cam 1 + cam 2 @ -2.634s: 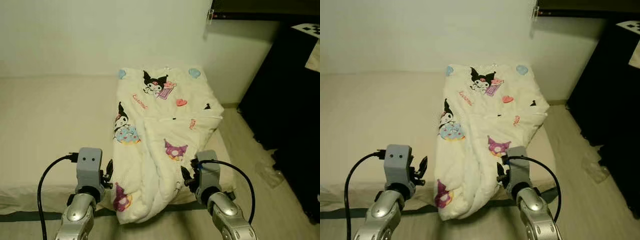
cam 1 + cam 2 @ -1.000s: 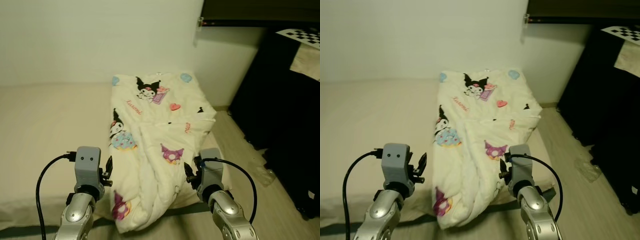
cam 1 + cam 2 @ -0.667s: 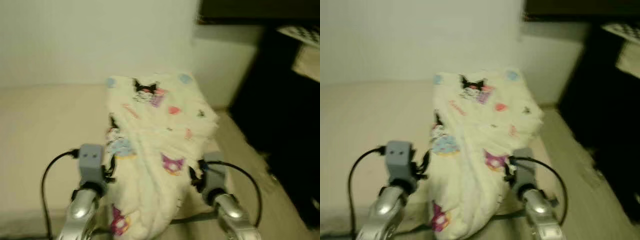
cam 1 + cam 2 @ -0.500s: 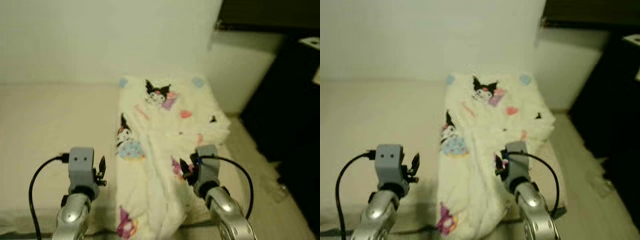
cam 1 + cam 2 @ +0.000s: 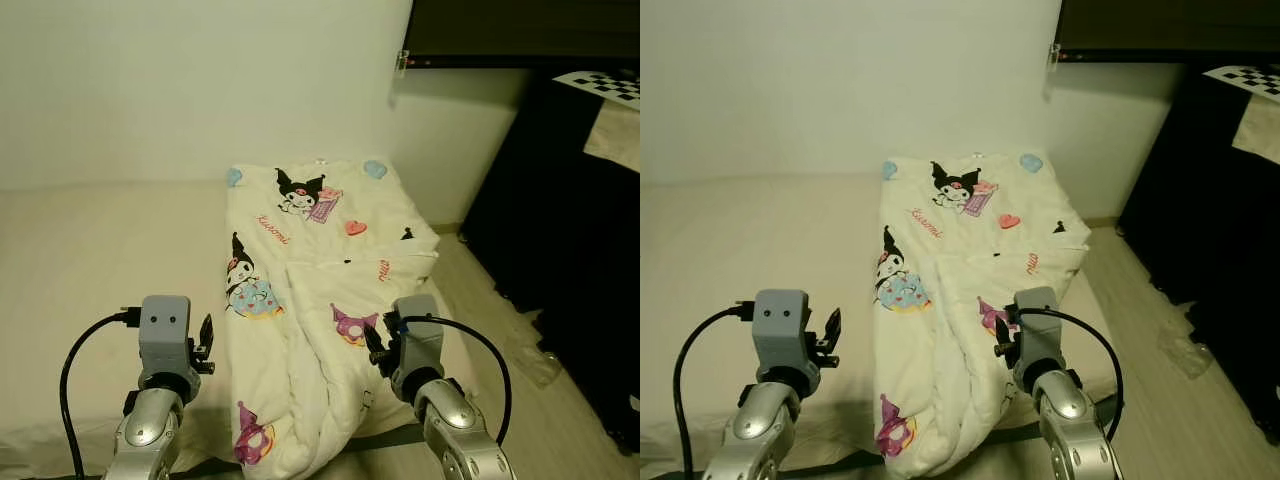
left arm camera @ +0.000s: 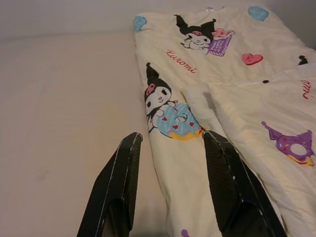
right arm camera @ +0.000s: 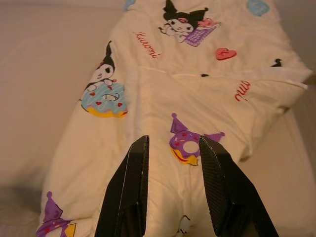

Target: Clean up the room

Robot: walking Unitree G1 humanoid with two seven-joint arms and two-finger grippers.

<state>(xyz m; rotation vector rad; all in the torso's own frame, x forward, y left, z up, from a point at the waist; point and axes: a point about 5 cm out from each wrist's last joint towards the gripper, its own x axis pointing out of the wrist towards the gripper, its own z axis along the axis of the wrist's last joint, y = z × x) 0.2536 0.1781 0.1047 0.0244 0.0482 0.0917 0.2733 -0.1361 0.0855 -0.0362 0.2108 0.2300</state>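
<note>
Nearest, the left tool hovers with fingers apart over the bed's near edge, at the blanket's left border. The right tool, fingers also apart, hangs above the blanket's near part. The cream cartoon-print blanket, folded into a long strip, lies along the bed's right edge, its long axis running from the near edge to the wall. Right of the bed, bare floor, then dark furniture.

Right gripper, fingers apart, above the cartoon-printed blanket.
</note>
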